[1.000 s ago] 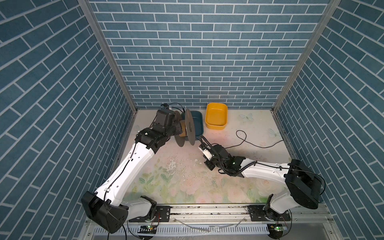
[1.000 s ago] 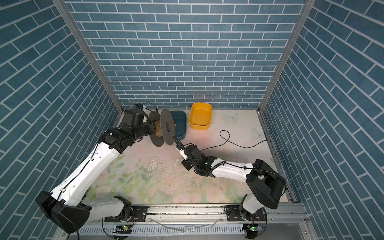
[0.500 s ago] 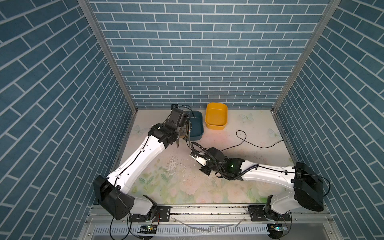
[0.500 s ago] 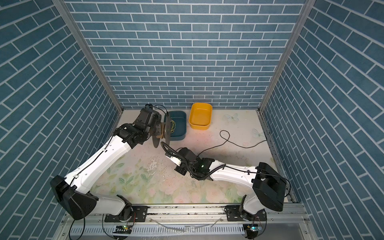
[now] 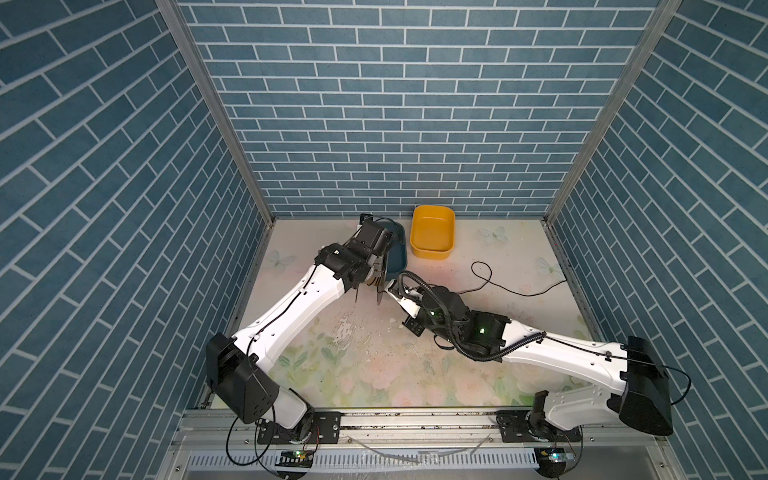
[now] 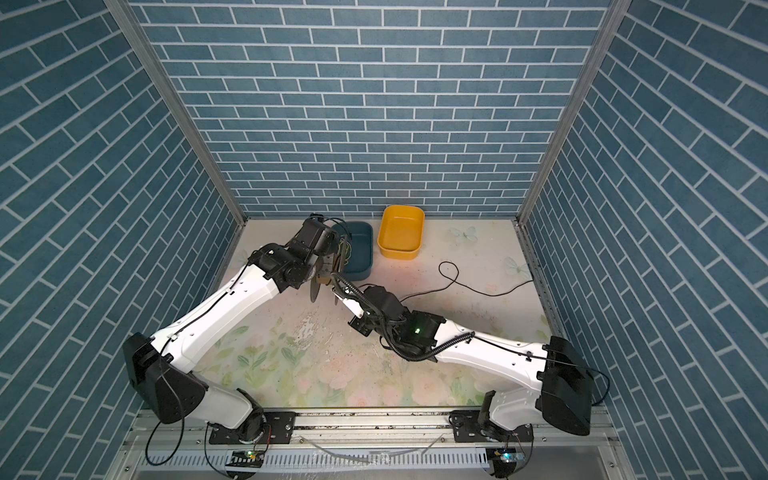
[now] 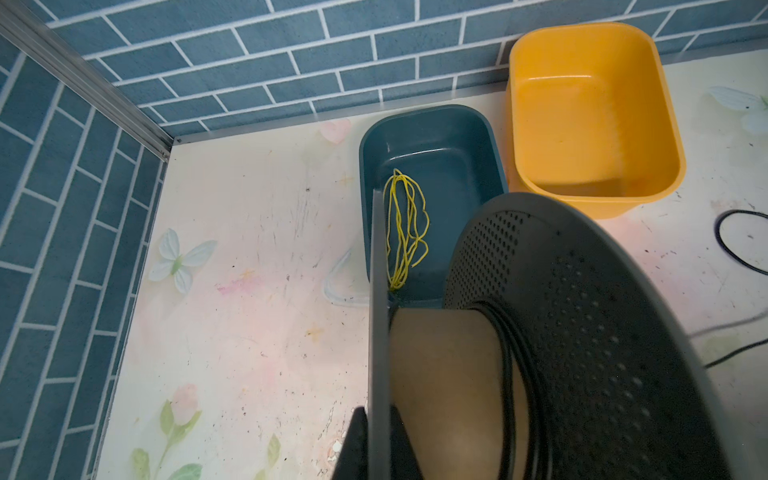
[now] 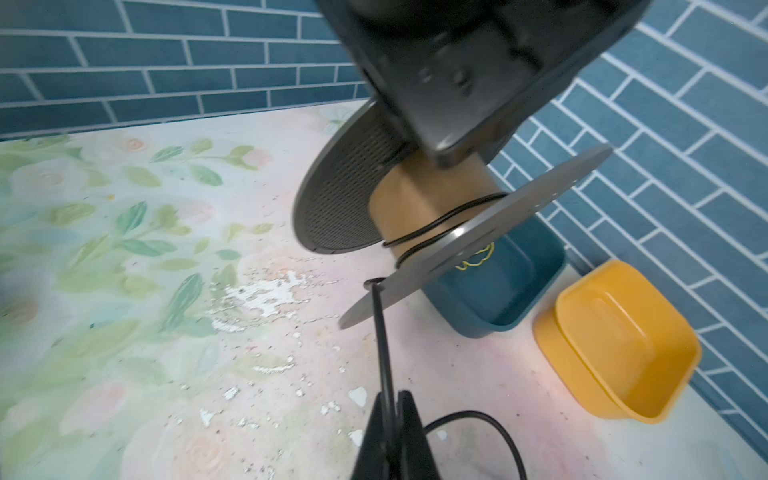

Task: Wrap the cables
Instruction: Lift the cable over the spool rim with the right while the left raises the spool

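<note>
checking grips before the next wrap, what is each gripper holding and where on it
Left gripper clamps the spool by the edge of one grey flange. Right gripper pinches the black cable just short of the spool.

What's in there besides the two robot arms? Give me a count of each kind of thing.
Tubs: 2 (yellow tub, dark blue tub)
Spools: 1 (grey spool)
Cables: 1 (black cable, partly wound on the spool)
Bundles of strands: 1 (yellow strands, in the dark blue tub)
Total: 5
</note>
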Controlling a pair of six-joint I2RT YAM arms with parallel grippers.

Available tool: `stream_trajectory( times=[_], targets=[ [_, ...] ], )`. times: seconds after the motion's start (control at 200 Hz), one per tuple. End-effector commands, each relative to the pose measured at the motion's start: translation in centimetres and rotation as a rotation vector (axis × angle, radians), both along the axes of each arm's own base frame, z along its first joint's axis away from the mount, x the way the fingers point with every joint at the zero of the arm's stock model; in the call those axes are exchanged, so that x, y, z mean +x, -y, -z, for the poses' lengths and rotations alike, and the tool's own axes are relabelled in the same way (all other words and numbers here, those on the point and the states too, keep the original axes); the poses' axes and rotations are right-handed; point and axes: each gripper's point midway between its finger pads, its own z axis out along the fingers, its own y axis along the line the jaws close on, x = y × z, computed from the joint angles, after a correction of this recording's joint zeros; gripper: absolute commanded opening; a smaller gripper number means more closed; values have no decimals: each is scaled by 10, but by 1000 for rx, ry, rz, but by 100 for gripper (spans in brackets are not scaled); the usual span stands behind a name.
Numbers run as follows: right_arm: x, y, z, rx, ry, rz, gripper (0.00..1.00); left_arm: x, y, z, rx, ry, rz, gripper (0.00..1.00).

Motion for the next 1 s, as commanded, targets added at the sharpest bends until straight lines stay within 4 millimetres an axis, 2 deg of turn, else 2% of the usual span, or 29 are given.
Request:
stream_trajectory(
  times=[0.0, 0.18, 0.295, 0.43, 0.57, 0.765, 0.87, 0.995],
  targets=[
    [28, 9, -33, 33, 65, 177, 0, -15, 8, -11, 25, 3, 61, 0],
    [38, 12, -44, 83, 64, 234, 0, -33, 15, -6, 52, -62, 137, 0],
    [49, 24, -46, 96, 50, 287, 0, -40, 16, -1, 65, -98, 187, 0],
    [65, 44, -42, 105, 3, 372, 0, -47, 20, 1, 71, -127, 249, 0],
    [80, 59, -30, 81, -77, 402, 0, -51, 26, -2, 82, -138, 320, 0],
    [86, 70, -31, 105, -113, 401, 0, -51, 27, -2, 118, -156, 359, 0],
    [92, 78, -23, 79, -160, 389, 5, -52, 29, -3, 119, -157, 380, 1],
    [95, 88, -17, 80, -211, 365, 6, -54, 30, -5, 130, -157, 413, 0]
  ],
)
